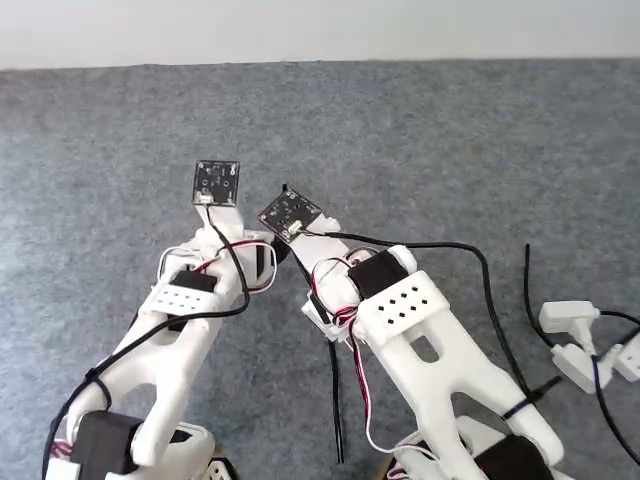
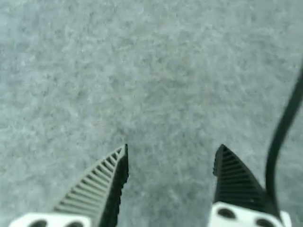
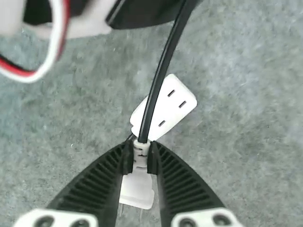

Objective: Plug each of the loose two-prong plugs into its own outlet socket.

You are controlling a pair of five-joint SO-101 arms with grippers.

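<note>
Right gripper (image 3: 139,150) clamps one white plug (image 3: 137,189); left gripper (image 2: 173,156) gapes over carpet (image 2: 142,71).
One socket (image 3: 173,104) lies just beyond the plug, partly hidden by one black cord (image 3: 161,71).

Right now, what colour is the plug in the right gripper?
White plug, black cord; clearest in the right wrist view.

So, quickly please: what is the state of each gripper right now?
left gripper: open, holding nothing.
right gripper: closed on the white two-prong plug.
</note>
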